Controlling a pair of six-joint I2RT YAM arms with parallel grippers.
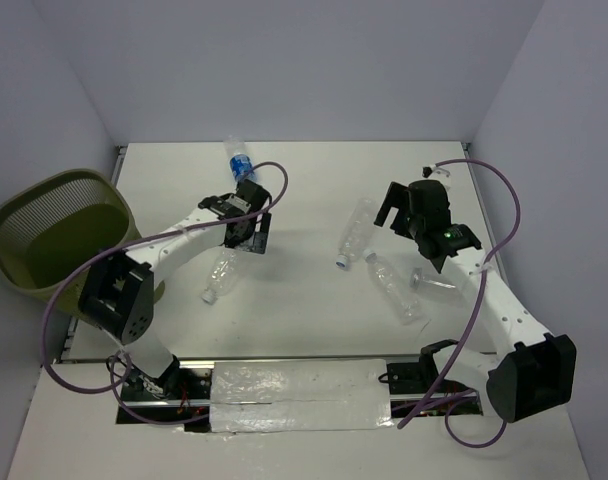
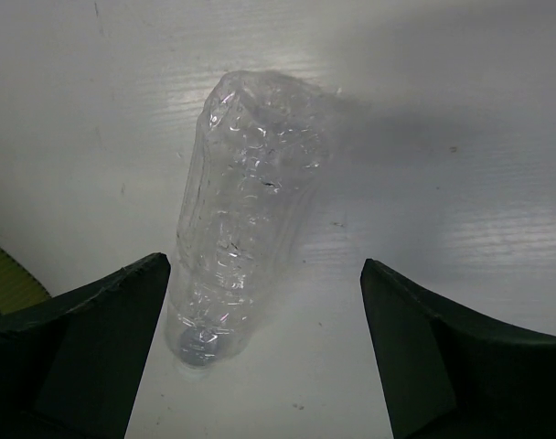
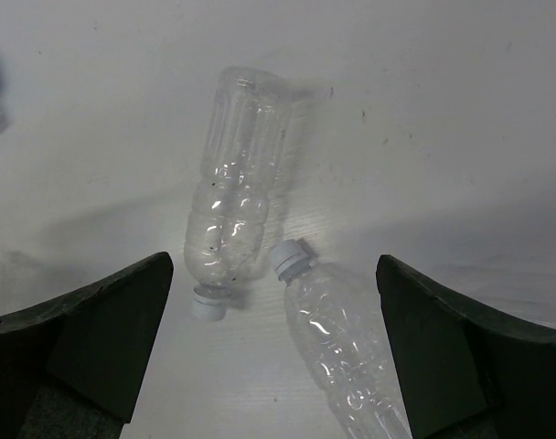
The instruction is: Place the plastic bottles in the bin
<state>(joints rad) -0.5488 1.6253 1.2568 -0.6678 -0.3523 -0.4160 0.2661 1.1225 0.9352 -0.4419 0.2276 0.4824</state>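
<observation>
The olive-green bin (image 1: 16, 216) stands off the table's left edge. Five clear bottles lie on the white table. One with a blue label (image 1: 239, 160) is at the far middle. One (image 1: 219, 275) lies just below my left gripper (image 1: 248, 236), which is open and empty. In the left wrist view this bottle (image 2: 246, 219) lies between the open jaws, nearer the left finger (image 2: 95, 338), with my left gripper (image 2: 262, 302) above it. Three more bottles (image 1: 356, 232) (image 1: 394, 288) lie by my right gripper (image 1: 408, 214), open and empty. In the right wrist view two (image 3: 232, 206) (image 3: 347, 352) show between its jaws (image 3: 273, 302).
A sliver of the bin (image 2: 2, 279) shows at the left of the left wrist view. Purple cables (image 1: 504, 215) loop off both arms. A clear plastic sheet (image 1: 299, 392) covers the near edge between the bases. Grey walls enclose the table.
</observation>
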